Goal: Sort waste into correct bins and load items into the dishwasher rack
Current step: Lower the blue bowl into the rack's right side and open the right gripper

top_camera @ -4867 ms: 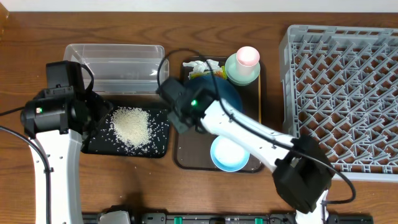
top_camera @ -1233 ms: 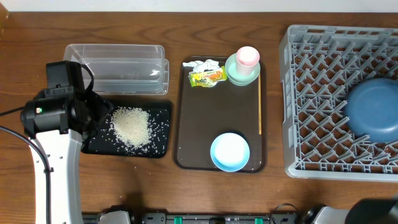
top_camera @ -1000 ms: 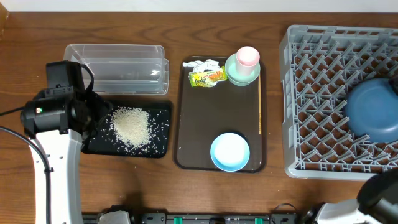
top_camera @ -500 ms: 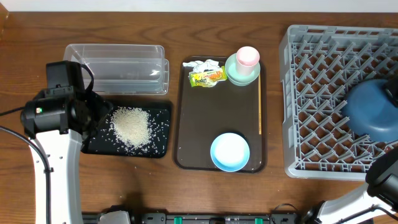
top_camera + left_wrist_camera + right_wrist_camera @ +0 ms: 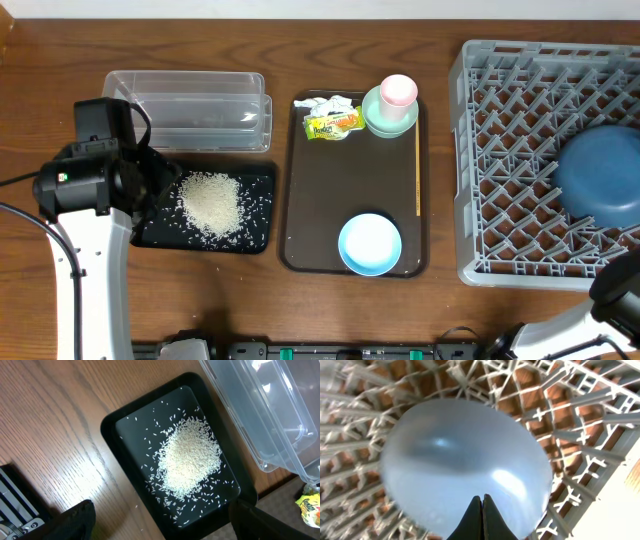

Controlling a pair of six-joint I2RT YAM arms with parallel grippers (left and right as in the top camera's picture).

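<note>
Loading step in hand: dark-blue bowl [image 5: 598, 178] is lying upside down in the rack [image 5: 520, 110], right side of frame. Right gripper [image 5: 481, 510] is pointing at it, jaws pinched together, gripping nothing. Left gripper [image 5: 160, 527] is hovering wide open over the rice [image 5: 189, 460] on the black tray [image 5: 131, 440], centre left. Next, I reckon: light-blue bowl [image 5: 370, 243], lower middle, needing a rim pinch. Yellow wrapper [image 5: 332, 124] print is coming out too small to read.

Overhead, bright even light leaves only soft shadows on the desk [image 5: 300, 310]. The left wrist view has a pale sheen on the wood at 9 o'clock and glints on the clear container [image 5: 260, 405] at 1 o'clock. In the right wrist view the dark-blue bowl [image 5: 465, 460] looks washed-out and soft, with two glare patches.
</note>
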